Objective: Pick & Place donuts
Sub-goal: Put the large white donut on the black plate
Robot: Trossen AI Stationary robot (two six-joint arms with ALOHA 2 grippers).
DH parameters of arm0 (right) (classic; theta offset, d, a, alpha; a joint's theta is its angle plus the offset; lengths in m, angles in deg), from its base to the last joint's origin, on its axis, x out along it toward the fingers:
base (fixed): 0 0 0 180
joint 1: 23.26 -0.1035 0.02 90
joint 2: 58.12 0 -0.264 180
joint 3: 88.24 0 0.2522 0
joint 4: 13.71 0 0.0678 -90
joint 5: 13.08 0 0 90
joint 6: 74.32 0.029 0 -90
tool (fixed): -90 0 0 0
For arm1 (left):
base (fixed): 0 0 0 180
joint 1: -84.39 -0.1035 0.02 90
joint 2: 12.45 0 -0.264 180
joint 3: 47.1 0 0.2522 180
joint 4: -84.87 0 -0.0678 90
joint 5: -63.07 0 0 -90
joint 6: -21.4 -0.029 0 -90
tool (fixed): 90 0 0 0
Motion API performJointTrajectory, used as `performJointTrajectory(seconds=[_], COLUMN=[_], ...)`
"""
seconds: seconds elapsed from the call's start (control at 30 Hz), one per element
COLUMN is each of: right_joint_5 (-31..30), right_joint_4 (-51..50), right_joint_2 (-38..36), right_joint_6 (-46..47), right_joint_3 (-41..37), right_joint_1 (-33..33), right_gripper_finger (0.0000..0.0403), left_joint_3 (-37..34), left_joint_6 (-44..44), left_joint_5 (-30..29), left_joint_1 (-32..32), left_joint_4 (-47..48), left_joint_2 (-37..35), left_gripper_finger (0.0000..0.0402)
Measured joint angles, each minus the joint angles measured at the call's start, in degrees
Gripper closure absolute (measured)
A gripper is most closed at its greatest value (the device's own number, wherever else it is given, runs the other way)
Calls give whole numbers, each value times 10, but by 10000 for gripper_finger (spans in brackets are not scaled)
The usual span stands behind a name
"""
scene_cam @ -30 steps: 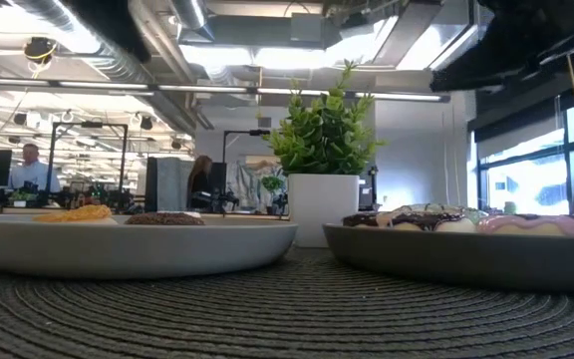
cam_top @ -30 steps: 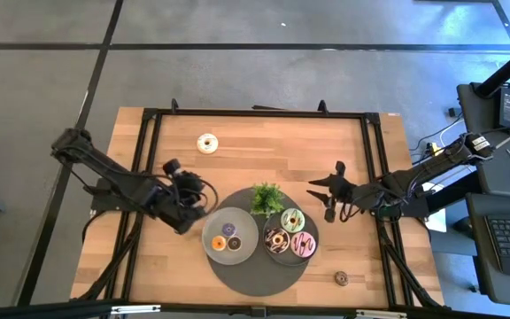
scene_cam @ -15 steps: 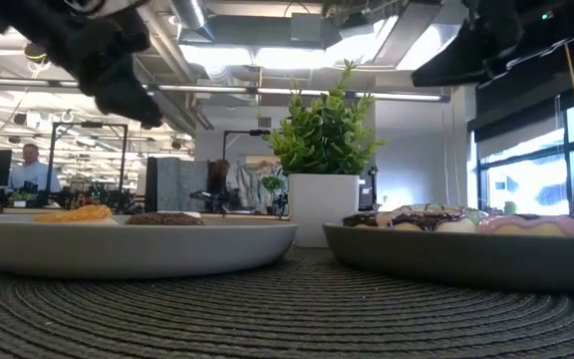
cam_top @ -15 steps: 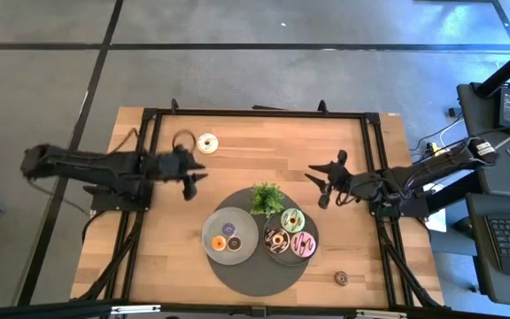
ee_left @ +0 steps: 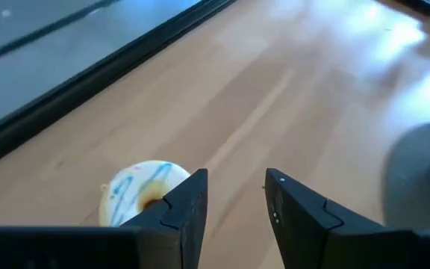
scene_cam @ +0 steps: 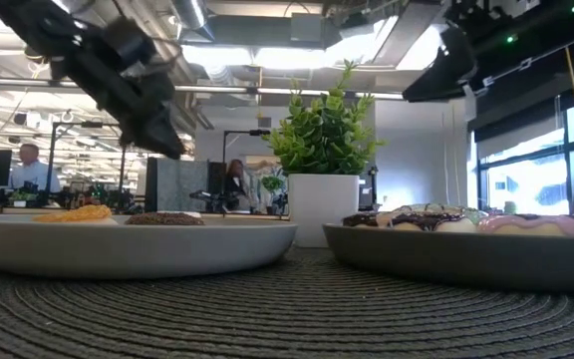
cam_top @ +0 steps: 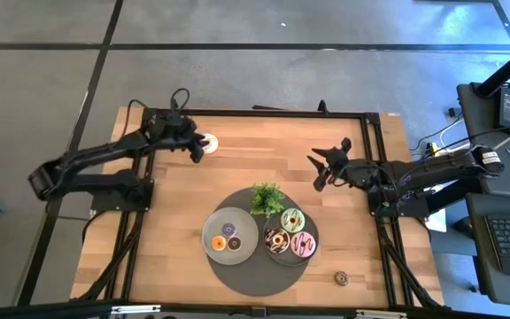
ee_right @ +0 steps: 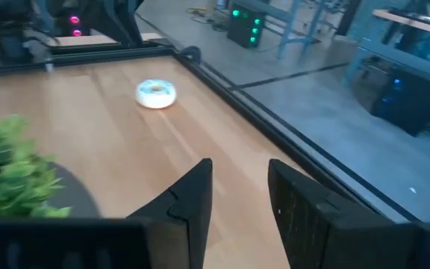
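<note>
Swinging down from beside the plates, the left gripper (cam_top: 197, 147) is now hovering, released, just beside the white donut (cam_top: 207, 143) at the counter's (cam_top: 264, 159) far edge. Left plate (cam_top: 230, 237) is carrying three mini donuts; right plate (cam_top: 290, 238) is carrying three iced donuts. Right gripper (cam_top: 319, 174) is hanging parted, holding nothing.

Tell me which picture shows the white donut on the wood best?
The left wrist view: the white donut is close and big, with blue squiggles, just beside the open left gripper. The high view shows it tiny near the table's far edge. The right wrist view shows it small and far. The low view misses it.
</note>
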Motion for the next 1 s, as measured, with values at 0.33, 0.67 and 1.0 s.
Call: performJointTrajectory(seconds=[0.33, 0.67, 1.0], right_joint_5=[0, 2, 2], right_joint_4=[-1, -1, -1], right_joint_2=[0, 0, 0], right_joint_6=[-30, -12, -13], right_joint_3=[0, 0, 0], right_joint_1=[42, 46, 46], right_gripper_finger=[269, 269, 269], left_joint_3=[0, 0, 0], left_joint_6=[33, 82, -44], left_joint_5=[0, 0, -80], left_joint_1=[-38, -27, 0], left_joint_4=[-147, -147, -151], left_joint_2=[162, 239, 270], left_gripper_finger=[271, 271, 287])
